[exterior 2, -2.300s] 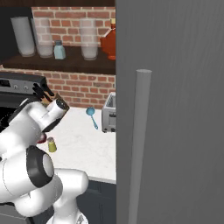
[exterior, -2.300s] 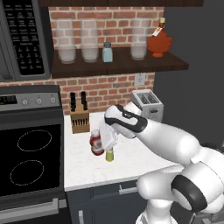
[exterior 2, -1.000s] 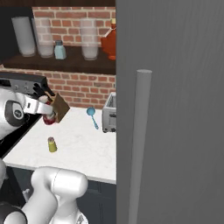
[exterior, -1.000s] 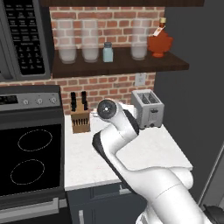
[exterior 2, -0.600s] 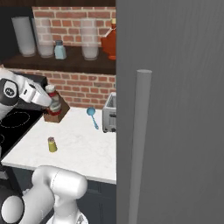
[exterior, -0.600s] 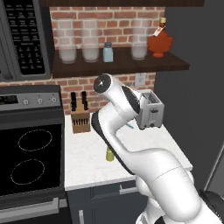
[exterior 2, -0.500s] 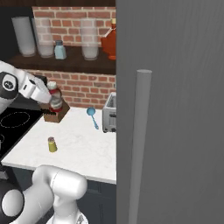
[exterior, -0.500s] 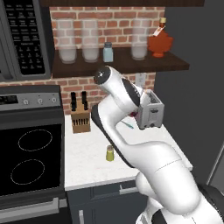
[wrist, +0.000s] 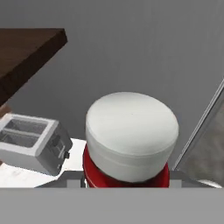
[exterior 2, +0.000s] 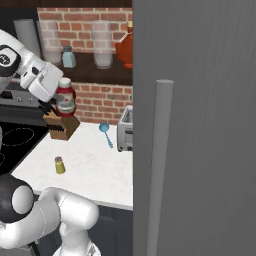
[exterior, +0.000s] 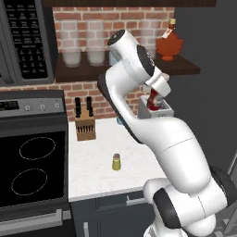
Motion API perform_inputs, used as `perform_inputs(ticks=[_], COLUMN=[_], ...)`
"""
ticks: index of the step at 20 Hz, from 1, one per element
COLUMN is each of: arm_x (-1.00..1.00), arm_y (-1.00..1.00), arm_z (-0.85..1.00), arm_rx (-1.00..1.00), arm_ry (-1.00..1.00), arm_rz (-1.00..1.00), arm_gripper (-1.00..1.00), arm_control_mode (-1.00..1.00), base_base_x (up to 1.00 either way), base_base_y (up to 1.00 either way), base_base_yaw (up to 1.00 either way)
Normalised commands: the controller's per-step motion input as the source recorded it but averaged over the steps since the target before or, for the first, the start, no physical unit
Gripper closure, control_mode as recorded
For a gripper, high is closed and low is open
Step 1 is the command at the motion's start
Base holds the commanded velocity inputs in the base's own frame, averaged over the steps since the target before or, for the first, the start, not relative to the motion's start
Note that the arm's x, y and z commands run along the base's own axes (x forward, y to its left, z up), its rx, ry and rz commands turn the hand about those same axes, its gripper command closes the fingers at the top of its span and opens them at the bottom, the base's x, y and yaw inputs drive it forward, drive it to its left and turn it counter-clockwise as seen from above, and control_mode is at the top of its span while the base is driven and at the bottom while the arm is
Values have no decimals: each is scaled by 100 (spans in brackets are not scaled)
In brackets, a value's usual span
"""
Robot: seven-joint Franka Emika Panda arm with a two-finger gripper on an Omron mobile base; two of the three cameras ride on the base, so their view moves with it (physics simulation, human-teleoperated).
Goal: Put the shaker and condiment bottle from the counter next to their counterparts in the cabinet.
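I have the red condiment bottle [exterior 2: 65, 98] clamped in the gripper [exterior 2: 59, 102], lifted clear of the counter [exterior: 95, 166] and hanging in the air below the level of the cabinet [exterior: 185, 66] shelf. From the left base view the bottle [exterior: 154, 100] sits in front of the toaster [exterior: 163, 110], just under the shelf's right end, with the squat orange-red flask [exterior: 169, 45] standing on the shelf above it. From the hand view I look down on the bottle's white cap [wrist: 132, 131], with red shoulder showing beneath it, the toaster [wrist: 30, 142] off to the left and the dark end of the shelf [wrist: 26, 52] in the upper left corner. The yellow-green shaker [exterior: 116, 162] stands upright on the white counter, well apart from the bottle, out in the open in front of the knife block [exterior: 84, 126]. In the right base view the shaker [exterior 2: 59, 165] stands near the front of the counter, with a blue spoon [exterior 2: 106, 132] lying farther back beside the toaster [exterior 2: 125, 129]. The pale blue shaker [exterior 2: 68, 56] is on the shelf among the glass jars [exterior 2: 101, 46].
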Motion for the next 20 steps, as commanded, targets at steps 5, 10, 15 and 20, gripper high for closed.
perform_inputs(ticks=[5,10,15,20], arm_x=[-18,-6,-15,-19], arm_y=[8,-25,-34,-27], arm_z=[7,61,72,43], arm_rx=[-5,0,-1,-2], arm_ry=[-1,0,-2,-3], arm_rz=[0,0,0,0], arm_gripper=[100,100,100,100], arm_control_mode=[-100,-100,-100,-100], base_base_x=[0,0,0,0], base_base_y=[0,0,0,0], base_base_yaw=[0,0,0,0])
